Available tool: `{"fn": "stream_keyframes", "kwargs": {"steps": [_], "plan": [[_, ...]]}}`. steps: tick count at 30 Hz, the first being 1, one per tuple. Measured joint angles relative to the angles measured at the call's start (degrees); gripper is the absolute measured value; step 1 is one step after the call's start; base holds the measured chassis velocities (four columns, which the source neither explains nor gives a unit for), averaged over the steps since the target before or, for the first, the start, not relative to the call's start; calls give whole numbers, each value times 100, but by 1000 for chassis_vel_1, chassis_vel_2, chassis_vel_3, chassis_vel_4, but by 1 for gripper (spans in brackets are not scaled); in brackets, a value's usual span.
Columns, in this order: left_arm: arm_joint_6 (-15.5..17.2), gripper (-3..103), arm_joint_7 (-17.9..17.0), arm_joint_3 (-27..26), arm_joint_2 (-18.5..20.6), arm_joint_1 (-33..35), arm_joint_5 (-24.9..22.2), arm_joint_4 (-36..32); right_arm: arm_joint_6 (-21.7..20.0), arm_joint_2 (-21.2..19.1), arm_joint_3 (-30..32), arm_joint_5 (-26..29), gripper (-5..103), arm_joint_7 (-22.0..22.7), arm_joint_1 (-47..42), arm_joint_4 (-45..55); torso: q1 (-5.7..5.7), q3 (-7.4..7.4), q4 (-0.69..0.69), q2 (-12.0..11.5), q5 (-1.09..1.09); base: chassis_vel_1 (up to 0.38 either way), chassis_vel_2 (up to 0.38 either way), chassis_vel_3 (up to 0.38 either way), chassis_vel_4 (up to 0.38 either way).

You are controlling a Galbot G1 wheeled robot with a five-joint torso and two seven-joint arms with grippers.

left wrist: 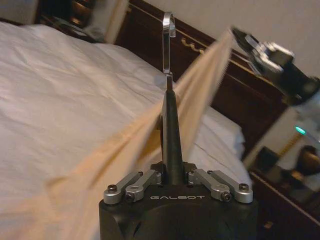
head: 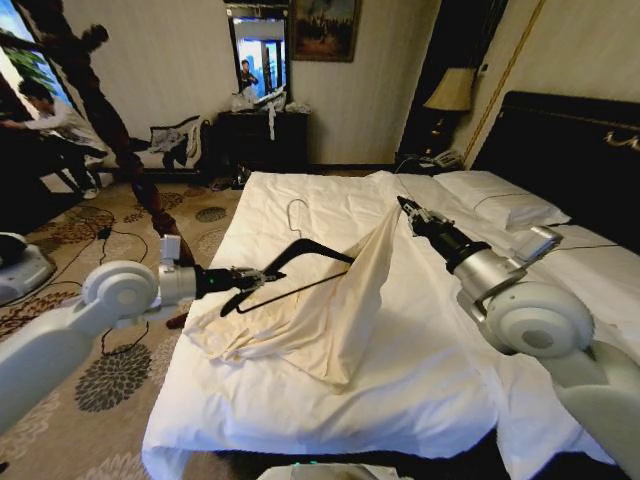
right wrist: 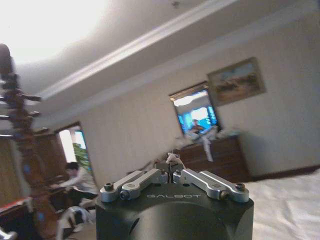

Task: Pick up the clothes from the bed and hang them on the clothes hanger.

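"GALBOT" on both claw housings (left wrist: 177, 197) (right wrist: 173, 195)

This is a bedroom, and it has the look of a hotel room. A wide bed (head: 330, 390) under a white duvet takes up the middle, with white pillows (head: 500, 195) at two o'clock against a tall black headboard (head: 570, 140). Beside the headboard, at one o'clock, a shaded lamp (head: 452, 92) stands by a telephone (head: 445, 159). At twelve o'clock a dark dresser (head: 262, 138) sits against a pale striped wall, under a mirror (head: 258, 55) and a framed painting (head: 324, 28). Patterned carpet (head: 110, 380) with floral medallions covers the floor at eight o'clock.
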Motion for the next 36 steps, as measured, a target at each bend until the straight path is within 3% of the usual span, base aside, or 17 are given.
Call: {"fn": "stream_keyframes", "kwargs": {"steps": [8,12,13,15,19,30,36], "plan": [[-1,17,-37,110,-759,415,444,11,273,-23,-53,58,0,-510,-66,81,0,0,1,0,0,0,0,0,0],[-1,17,37,84,-1407,388,844,393,552,-41,-73,95,0,-951,-198,151,0,0,2,0,0,0,0,0,0],[-4,17,87,60,-1806,305,1007,590,754,-91,-87,118,0,-1243,-287,188,0,0,1,0,0,0,0,0,0],[-6,17,97,60,-1975,263,1059,663,835,-118,-99,119,0,-1374,-322,198,0,0,1,0,1,0,0,0,0],[-20,17,212,105,-2877,131,1380,886,1216,-280,-135,-12,0,-2179,-659,173,0,0,0,-1,1,0,0,0,0],[-41,17,357,367,-3769,-162,1896,1173,1439,-210,-383,-322,0,-3144,-1250,122,0,0,0,-1,1,0,0,0,0],[-56,17,357,630,-3827,-529,1930,1302,1373,-181,-471,-399,0,-3568,-1359,165,0,0,1,-1,0,0,0,0,0]]}}
